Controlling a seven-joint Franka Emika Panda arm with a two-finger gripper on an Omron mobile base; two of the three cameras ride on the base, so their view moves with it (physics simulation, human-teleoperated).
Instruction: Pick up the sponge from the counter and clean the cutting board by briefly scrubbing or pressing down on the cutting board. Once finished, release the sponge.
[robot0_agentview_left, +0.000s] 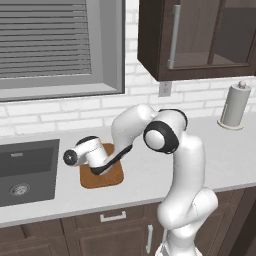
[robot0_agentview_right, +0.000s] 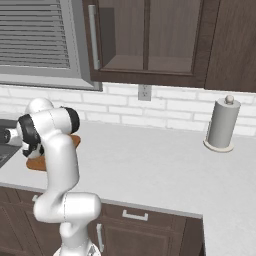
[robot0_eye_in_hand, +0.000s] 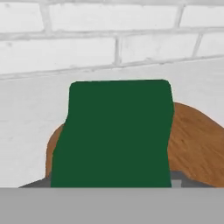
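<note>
Hand (robot0_agentview_left: 101, 169) round sponge (robot0_eye_in_hand: 114, 133) (over board (robot0_eye_in_hand: 197, 148))

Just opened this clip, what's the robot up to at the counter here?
The white arm is reaching down over the brown cutting board on the counter, just right of the sink. In the hand view the green sponge sits right in front of the gripper, between its fingers, with the board beneath and behind it. The jaws stand wide around the sponge, so it appears held over or pressed against the board, mid-cleaning. A paper towel roll stands off to the right.
</note>
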